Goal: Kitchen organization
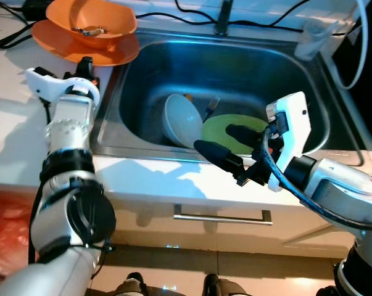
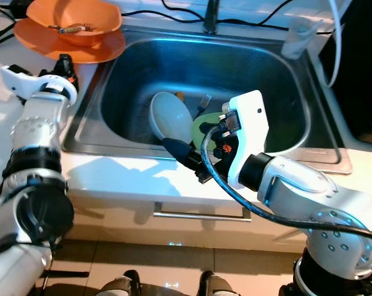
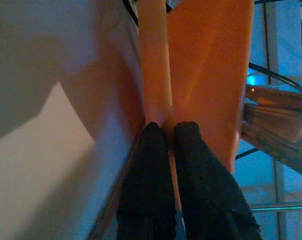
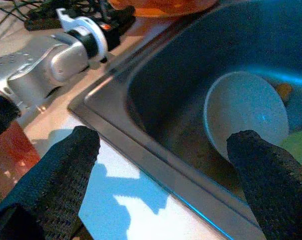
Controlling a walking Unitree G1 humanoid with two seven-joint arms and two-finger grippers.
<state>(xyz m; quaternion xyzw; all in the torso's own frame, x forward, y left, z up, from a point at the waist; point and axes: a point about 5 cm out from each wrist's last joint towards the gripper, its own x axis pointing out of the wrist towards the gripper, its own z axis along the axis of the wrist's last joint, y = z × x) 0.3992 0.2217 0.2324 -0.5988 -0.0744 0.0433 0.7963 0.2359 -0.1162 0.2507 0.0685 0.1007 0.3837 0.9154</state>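
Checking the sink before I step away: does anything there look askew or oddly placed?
The white bowl in the sink sits tipped on its side against the green plate instead of flat, with a fork behind. The left gripper is pinched on the orange plate rim beside the sink; the right gripper hovers open.

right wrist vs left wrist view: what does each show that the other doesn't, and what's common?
Right wrist: the sink, a white bowl lying in it, the left arm over the counter, and the right tool spread open above the sink's front edge.
Left wrist: the left tool shut on the orange plate rim, close up, with cables behind.
Both: orange dishware, which the right wrist catches at its far edge.
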